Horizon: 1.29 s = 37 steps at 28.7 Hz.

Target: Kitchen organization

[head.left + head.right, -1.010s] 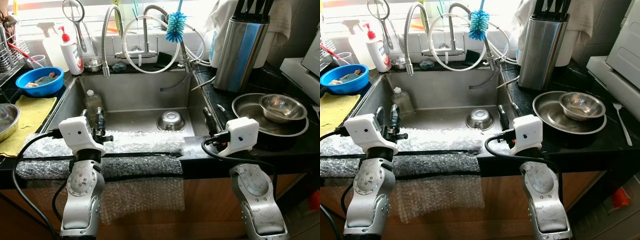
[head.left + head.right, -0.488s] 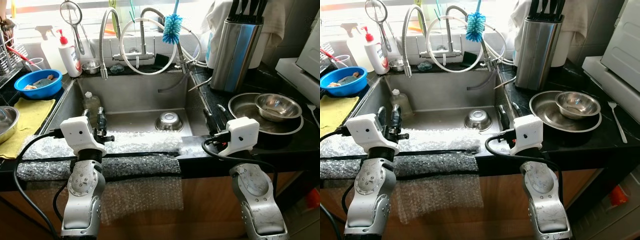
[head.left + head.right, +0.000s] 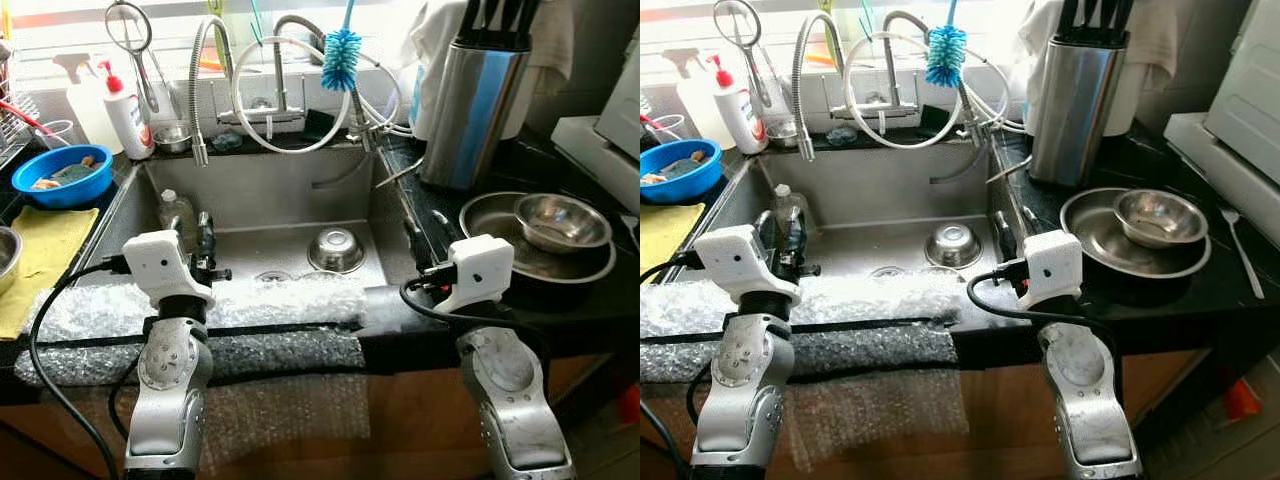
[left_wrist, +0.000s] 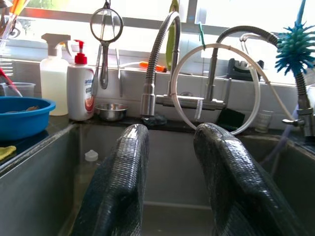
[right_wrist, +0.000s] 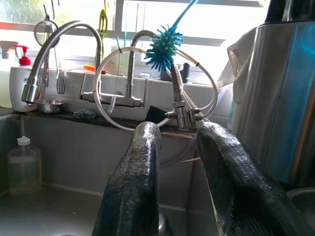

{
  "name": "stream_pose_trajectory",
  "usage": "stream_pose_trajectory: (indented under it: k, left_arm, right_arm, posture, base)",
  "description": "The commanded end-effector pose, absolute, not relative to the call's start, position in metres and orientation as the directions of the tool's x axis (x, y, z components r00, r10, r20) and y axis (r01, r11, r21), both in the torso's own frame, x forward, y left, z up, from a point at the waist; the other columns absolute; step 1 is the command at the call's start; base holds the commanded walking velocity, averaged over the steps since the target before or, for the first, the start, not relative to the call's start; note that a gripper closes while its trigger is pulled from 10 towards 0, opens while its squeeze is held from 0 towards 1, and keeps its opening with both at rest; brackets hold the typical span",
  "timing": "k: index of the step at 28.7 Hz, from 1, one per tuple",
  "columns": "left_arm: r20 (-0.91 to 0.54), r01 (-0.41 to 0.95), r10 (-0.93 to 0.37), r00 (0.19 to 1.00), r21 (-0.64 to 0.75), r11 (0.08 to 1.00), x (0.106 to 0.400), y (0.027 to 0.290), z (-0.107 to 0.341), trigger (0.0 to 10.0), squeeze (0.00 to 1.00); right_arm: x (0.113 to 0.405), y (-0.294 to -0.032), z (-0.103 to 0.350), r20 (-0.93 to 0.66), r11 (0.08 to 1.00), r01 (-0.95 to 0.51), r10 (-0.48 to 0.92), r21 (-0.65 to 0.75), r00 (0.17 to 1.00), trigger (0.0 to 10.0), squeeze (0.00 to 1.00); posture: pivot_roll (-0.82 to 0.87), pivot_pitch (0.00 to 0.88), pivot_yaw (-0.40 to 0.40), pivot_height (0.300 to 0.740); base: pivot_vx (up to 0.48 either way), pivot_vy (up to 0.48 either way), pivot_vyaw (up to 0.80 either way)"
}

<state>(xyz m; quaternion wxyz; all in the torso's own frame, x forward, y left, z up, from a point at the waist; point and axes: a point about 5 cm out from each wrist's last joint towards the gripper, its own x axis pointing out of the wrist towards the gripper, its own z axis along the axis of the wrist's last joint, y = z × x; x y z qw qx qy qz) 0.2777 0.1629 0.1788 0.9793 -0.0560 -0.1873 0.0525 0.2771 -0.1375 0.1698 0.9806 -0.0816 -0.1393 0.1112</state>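
Both pincers empty, fingers parted, poised at sink [image 3: 150,200] front edge. Small steel bowl [image 3: 336,250] lies ahead, between left pincer [image 3: 204,238] and right pincer [image 3: 418,246]. Best: reach low, straddle rim squarely.

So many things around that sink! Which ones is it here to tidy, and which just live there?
Likely to tidy: small bowl in the sink; bottle in the sink; bowl on the plate.

Just there: faucet; blue brush; soap bottle; knife block; blue basin.
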Motion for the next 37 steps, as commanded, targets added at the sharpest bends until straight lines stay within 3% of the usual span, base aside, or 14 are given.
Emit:
stream_pose_trajectory:
  k: [1,27,37]
  left_arm:
    - [0.364,-0.075,0.109,0.925,-0.106,0.991,0.281,0.160,0.180,10.0,0.00]
    - [0.367,-0.076,0.111,0.924,-0.108,0.991,0.281,0.160,0.180,10.0,0.00]
    - [0.370,-0.064,0.101,0.924,-0.109,0.992,0.282,0.158,0.181,10.0,0.00]
  right_arm:
    - [0.279,-0.135,0.173,0.269,0.962,-0.199,0.246,-0.188,0.931,10.0,0.00]
    - [0.277,-0.132,0.173,0.265,0.952,-0.215,0.269,-0.216,0.926,10.0,0.00]
    - [0.281,-0.142,0.176,0.259,0.968,-0.151,0.200,-0.199,0.945,10.0,0.00]
  posture:
    - [-0.13,0.000,0.056,0.740]
    - [-0.13,0.000,0.052,0.740]
    - [-0.14,0.000,0.059,0.740]
  base:
    - [0.255,0.000,0.00]
    - [0.266,0.000,0.00]
    - [0.109,0.000,0.00]
